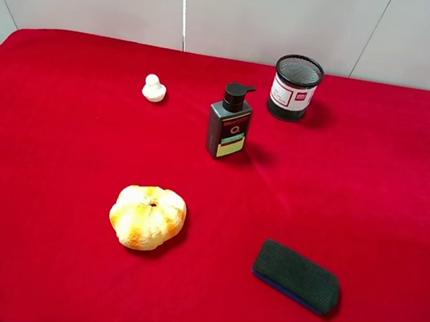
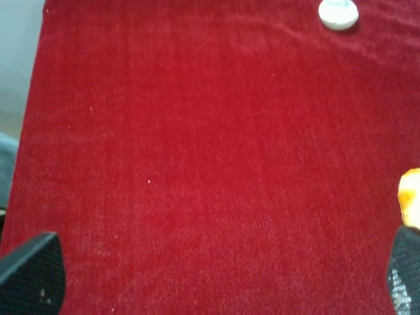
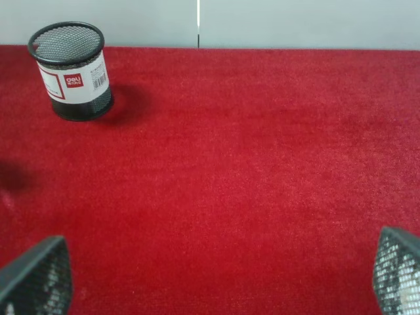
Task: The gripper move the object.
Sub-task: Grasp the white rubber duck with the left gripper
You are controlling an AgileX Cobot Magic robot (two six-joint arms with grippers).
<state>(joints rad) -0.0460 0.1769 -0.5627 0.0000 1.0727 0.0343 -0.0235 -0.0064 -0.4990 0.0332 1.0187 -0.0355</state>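
The small white duck figurine (image 1: 154, 88) stands on the red cloth at the back left, far from both arms. It also shows in the left wrist view (image 2: 338, 13), well ahead of the fingers. My left gripper (image 2: 216, 279) is open and empty over bare cloth, its two fingertips (image 2: 29, 275) wide apart. My right gripper (image 3: 216, 275) is open and empty too, fingertips (image 3: 36, 279) wide apart over bare cloth on the right side. In the exterior view only dark bits of the arms show at the bottom corners.
An orange-and-white pumpkin-like lump (image 1: 147, 216) lies front left; its edge shows in the left wrist view (image 2: 411, 193). A dark pump bottle (image 1: 229, 123) stands mid-table, a black mesh cup (image 1: 295, 87) behind it, also in the right wrist view (image 3: 71, 72). A dark eraser block (image 1: 297, 276) lies front right.
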